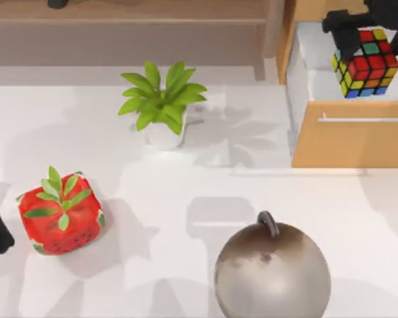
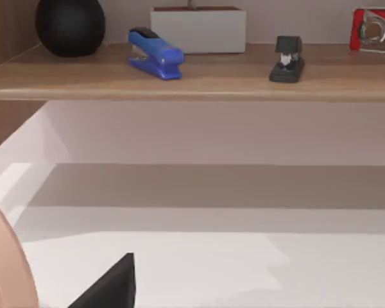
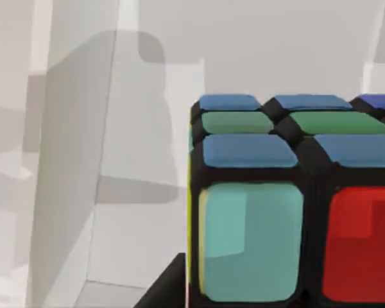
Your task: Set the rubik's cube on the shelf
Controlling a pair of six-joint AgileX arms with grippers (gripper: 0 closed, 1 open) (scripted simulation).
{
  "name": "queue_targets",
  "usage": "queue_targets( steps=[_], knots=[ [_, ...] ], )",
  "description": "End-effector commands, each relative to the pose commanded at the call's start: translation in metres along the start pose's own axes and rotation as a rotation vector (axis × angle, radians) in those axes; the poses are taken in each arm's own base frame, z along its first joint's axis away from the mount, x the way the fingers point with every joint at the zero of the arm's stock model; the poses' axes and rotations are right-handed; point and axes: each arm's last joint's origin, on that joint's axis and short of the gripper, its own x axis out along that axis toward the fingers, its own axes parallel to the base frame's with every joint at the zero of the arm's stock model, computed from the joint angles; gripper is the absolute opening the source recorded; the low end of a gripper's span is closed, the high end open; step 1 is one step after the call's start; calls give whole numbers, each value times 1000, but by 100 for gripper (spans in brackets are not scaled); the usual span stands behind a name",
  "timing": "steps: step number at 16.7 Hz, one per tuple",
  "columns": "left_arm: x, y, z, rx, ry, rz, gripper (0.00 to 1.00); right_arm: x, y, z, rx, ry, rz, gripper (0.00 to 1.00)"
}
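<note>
Nearest your overhead camera sits a big grey metal ball with a loop handle (image 1: 272,270), low on the white bench (image 1: 186,199), right of centre. Toward the left edge you have the red strawberry block (image 1: 60,213) with green leaves on top, and just beyond it at the very edge a dark piece of your left arm, parked; you cannot tell how the left gripper (image 2: 109,285) is set from the one black finger seen in its wrist view. A small potted plant (image 1: 160,103) in a white pot stands further back, near the middle.

At the far right you see the orange-wood drawer (image 1: 351,139), pulled open, with its silver bar handle along the front. Your right gripper (image 1: 350,33) reaches down into it, closed on the rubik's cube (image 1: 365,63), which hangs tilted over the drawer's pale interior. In the right wrist view the cube's blue, green, cyan and red squares sit close up, with a black finger (image 3: 170,285) against its edge.

Along the back edge runs the shelf (image 1: 126,20), well apart from the cube. Your left wrist view shows the board carrying a black sphere (image 2: 70,25), a blue stapler (image 2: 155,54), a white box (image 2: 199,29) and a small black stapler (image 2: 287,59).
</note>
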Motion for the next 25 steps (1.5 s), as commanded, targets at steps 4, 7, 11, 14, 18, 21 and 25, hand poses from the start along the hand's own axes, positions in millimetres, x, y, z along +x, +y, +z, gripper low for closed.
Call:
queue_targets(
  steps=[4, 7, 11, 14, 18, 21, 25],
  knots=[
    [0, 0, 0, 0, 0, 0, 100, -88, 38, -15, -93, -300, 26, 0],
    [0, 0, 0, 0, 0, 0, 100, -160, 66, -35, -158, -603, 61, 0],
    [0, 0, 0, 0, 0, 0, 100, -246, 93, -65, -182, -1056, 119, 0],
    [0, 0, 0, 0, 0, 0, 100, -296, 106, -84, -135, -1383, 166, 0],
    [0, 0, 0, 0, 0, 0, 100, -330, 123, -99, 4, -1725, 230, 0],
    [0, 0, 0, 0, 0, 0, 100, -323, 145, -96, 131, -1873, 267, 0],
    [0, 0, 0, 0, 0, 0, 100, -260, 190, -76, 257, -1901, 261, 0]
  ],
)
